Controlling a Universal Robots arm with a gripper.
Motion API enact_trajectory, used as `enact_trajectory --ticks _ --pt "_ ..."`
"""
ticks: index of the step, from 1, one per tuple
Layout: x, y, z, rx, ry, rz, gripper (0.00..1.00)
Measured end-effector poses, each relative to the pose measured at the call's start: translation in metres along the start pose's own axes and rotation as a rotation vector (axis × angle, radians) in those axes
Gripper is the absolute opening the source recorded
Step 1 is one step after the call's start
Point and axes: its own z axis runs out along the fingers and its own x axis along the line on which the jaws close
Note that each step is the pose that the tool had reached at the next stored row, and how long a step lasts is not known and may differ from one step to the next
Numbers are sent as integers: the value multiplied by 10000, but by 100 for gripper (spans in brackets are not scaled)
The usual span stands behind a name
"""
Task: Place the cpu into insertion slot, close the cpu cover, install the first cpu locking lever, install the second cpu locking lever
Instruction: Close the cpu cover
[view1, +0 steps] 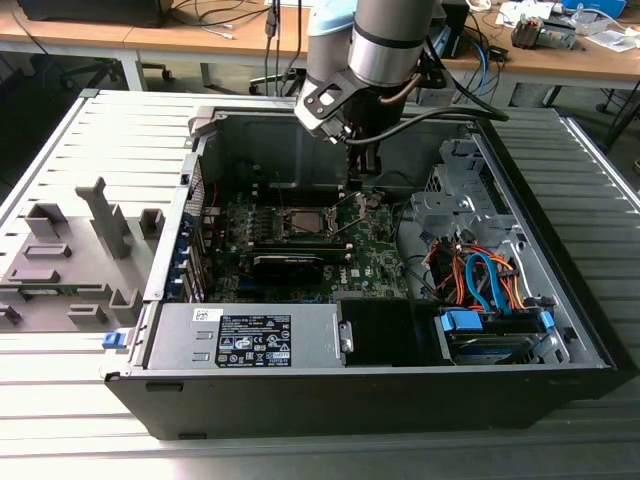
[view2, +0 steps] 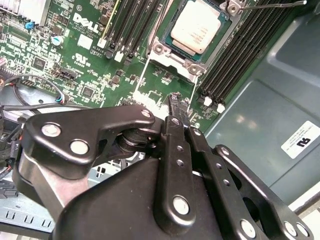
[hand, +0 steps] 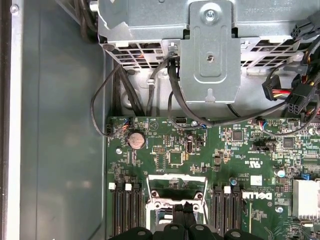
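The hand, clenched on nothing, points at the near edge of the cpu cover, the seated cpu just beyond.

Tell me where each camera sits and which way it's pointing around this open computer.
Exterior view: off the arm, looking down into the open computer case; the arm reaches in from above.
First wrist view: on the wrist, facing across the motherboard toward a metal cage; the gripper tips show.
Second wrist view: on the wrist, looking past the gripper at the cpu.
Shared: both wrist views show the motherboard and the gripper, jaws together.
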Motion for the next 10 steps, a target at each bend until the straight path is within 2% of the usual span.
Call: enact_trajectory --ticks 10 --pt "-3 60 3 0 -1 0 11"
